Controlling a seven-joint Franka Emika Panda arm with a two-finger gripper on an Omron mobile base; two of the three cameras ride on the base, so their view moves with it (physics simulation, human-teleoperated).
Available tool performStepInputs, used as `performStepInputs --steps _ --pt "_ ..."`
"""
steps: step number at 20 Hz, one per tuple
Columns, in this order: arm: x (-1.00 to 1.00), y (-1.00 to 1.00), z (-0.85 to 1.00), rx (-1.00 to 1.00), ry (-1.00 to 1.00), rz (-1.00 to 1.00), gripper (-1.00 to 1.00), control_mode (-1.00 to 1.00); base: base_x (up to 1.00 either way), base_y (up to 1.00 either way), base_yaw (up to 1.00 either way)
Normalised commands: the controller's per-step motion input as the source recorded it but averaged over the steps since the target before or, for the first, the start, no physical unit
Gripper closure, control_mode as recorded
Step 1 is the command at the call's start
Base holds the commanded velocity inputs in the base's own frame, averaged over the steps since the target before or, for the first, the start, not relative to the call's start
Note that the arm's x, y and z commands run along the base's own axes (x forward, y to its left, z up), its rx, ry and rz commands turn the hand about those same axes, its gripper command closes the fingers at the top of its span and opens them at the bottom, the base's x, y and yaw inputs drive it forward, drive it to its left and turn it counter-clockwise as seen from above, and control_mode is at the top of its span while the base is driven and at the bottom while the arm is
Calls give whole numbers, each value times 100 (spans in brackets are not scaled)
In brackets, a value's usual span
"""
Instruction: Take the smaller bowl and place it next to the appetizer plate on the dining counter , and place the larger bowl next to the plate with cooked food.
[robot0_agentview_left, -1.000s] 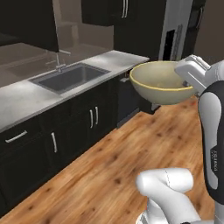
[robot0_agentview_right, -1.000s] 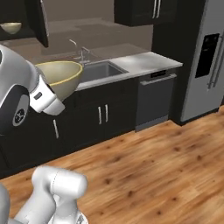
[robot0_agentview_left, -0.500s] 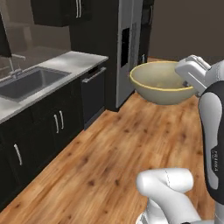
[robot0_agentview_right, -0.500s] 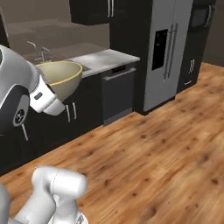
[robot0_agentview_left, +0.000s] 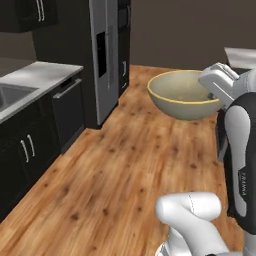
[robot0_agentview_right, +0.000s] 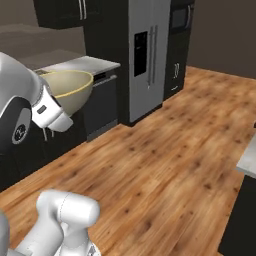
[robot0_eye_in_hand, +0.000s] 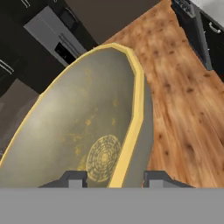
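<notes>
A wide olive-grey bowl (robot0_agentview_left: 181, 97) with a yellow rim hangs in the air over the wooden floor, held level. My gripper (robot0_agentview_left: 214, 91) is shut on its near rim, one finger inside and one outside, as the hand view shows at the gripper (robot0_eye_in_hand: 113, 178). The bowl (robot0_eye_in_hand: 83, 118) has a round yellow pattern at its bottom and nothing in it. In the right base view the bowl (robot0_agentview_right: 70, 90) sits partly behind my white wrist. The plates and the other bowl are out of view.
A steel fridge (robot0_agentview_left: 106, 55) stands among dark cabinets on the left, with a dishwasher (robot0_agentview_left: 70, 107) and grey counter (robot0_agentview_left: 37, 75) beside it. A light counter edge (robot0_agentview_right: 248, 160) juts in at the right. Open wooden floor (robot0_agentview_right: 165, 150) lies ahead.
The whole scene has swept leftward as the base turned: the sink slid out to the left and the fridge moved left too. The bowl stays in my gripper, unchanged.
</notes>
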Motion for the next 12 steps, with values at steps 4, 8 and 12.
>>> performStepInputs --steps 4,8,12 --pt "0 0 0 0 0 0 100 100 0 -93 -18" --pt "0 0 0 0 0 0 100 100 6 -77 -17" --pt "0 0 0 0 0 0 100 100 13 -33 -18"
